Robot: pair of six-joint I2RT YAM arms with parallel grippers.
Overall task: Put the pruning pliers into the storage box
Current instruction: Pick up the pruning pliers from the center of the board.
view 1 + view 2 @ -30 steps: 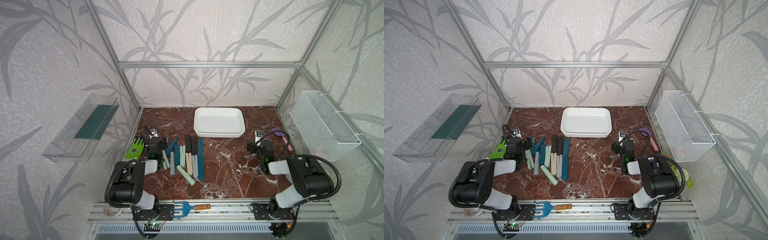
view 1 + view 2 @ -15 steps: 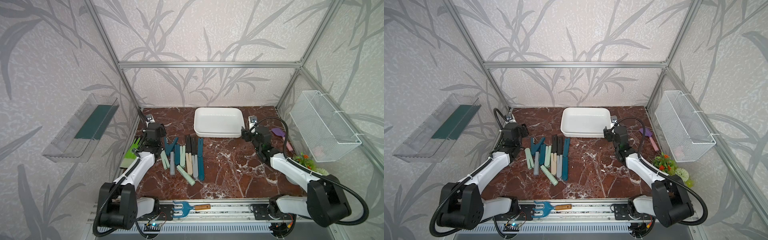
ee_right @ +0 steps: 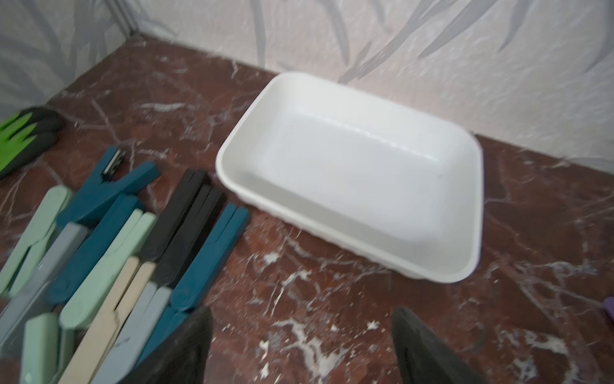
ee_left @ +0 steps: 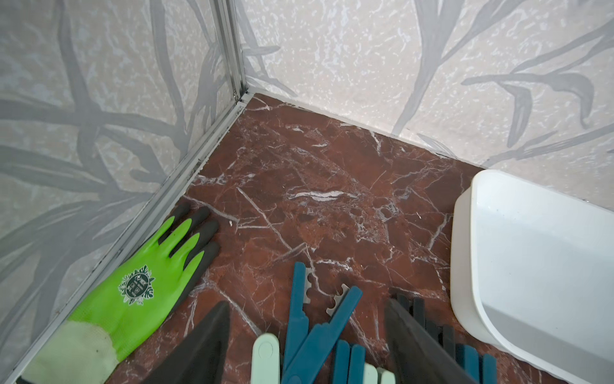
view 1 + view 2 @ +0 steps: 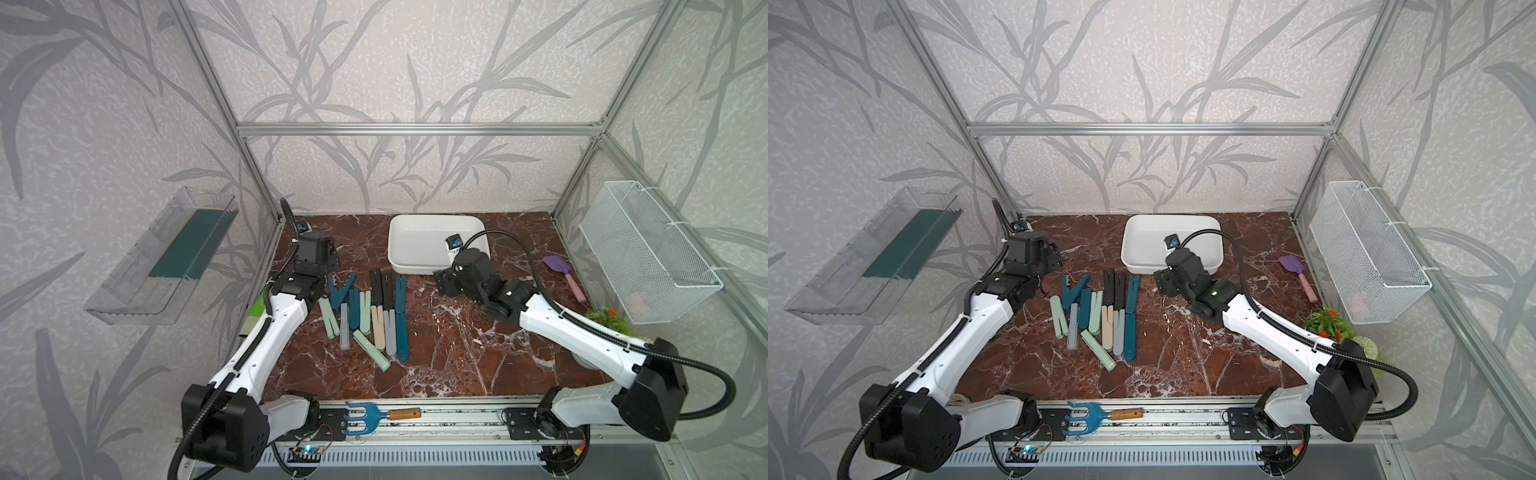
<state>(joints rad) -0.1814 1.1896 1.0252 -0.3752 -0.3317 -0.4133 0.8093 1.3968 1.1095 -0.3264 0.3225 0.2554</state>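
Several pruning pliers lie side by side on the marble, in black, teal, mint, beige and grey. The white storage box stands empty just behind them. My left gripper is open above the pile's far left end. A spread teal pair shows between its fingers, not gripped. My right gripper is open over bare marble by the box's near edge, with a teal pair beside one finger.
A green glove lies along the left wall. A purple spatula and a small plant are at the right. A wire basket and a clear bin hang on the side walls. A blue rake rests on the front rail.
Both arms have unfolded from near the front and reached forward. The left gripper came over the pile's far left end. The right gripper swung left to the box's near edge.
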